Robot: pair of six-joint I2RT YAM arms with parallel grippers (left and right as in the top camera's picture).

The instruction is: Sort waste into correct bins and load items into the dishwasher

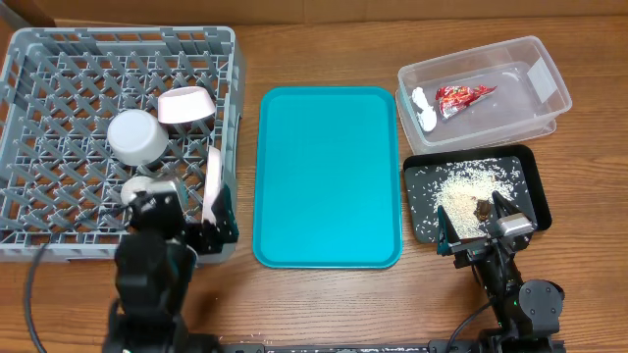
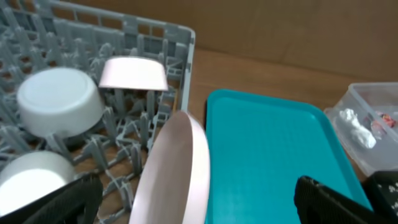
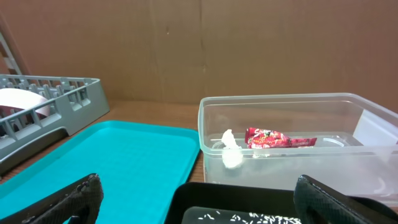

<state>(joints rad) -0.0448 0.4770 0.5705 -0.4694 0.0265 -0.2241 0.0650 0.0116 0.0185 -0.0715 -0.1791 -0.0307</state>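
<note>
The grey dish rack (image 1: 39, 59) holds a pinkish bowl (image 1: 186, 103), an upturned white bowl (image 1: 137, 137), a white cup (image 1: 137, 188) and the white plate (image 1: 213, 181), which stands on edge by the rack's right wall. My left gripper (image 1: 196, 218) is open, and in the left wrist view the plate (image 2: 177, 162) stands between its spread fingers (image 2: 196, 202). The clear tub (image 1: 549, 83) holds the red-and-white wrapper (image 1: 463, 96) and the tissue (image 1: 424, 106). The black tray (image 1: 530, 157) holds rice (image 1: 466, 191) and a brown scrap (image 1: 483, 208). My right gripper (image 1: 476, 221) is open over the black tray. The wooden stick is out of view.
The flat teal tray (image 1: 329, 176) lies between the rack and the bins. In the right wrist view the tub (image 3: 280, 168) is straight ahead and the teal tray (image 3: 124, 162) is to the left. A brown wall runs behind the table.
</note>
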